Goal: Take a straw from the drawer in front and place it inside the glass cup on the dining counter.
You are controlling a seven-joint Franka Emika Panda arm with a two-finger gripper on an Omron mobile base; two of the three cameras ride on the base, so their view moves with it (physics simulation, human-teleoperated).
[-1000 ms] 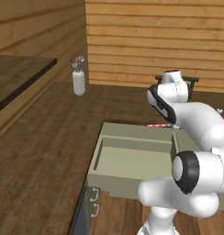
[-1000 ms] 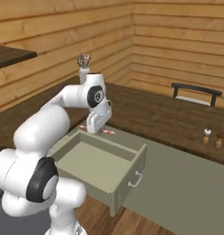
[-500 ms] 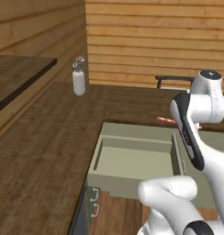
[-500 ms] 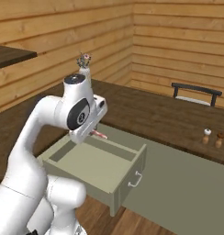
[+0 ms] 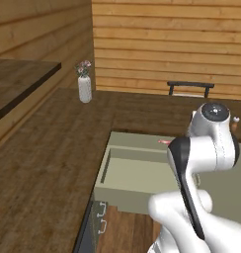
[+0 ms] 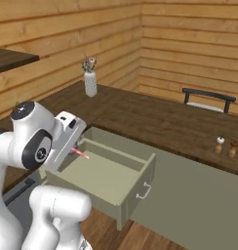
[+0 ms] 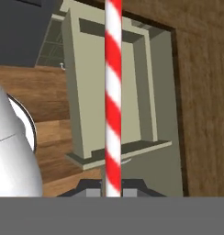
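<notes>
Red-and-white striped straw (image 7: 113,92) clamped in the closed gripper (image 7: 113,186), running straight up the hand view from between the dark finger tips. In the right base view, straw (image 6: 80,154) poking out from the white hand, raised above the near-left part of the open drawer (image 6: 111,178). In the left base view, only a short pinkish tip (image 5: 164,142) visible beside the arm, over the drawer's far rim (image 5: 137,140). Drawer pulled out wide from the pale sage-green base, interior bare, small handle on its front. Dark-brown wood-plank dining counter (image 6: 165,122) stretching behind and to the left of the drawer. On it, white vase with flowers (image 6: 90,78) at the far left, two small shakers (image 6: 226,146) at the right. Dark chair back (image 6: 208,97) beyond the counter's far edge, against the timber wall.
</notes>
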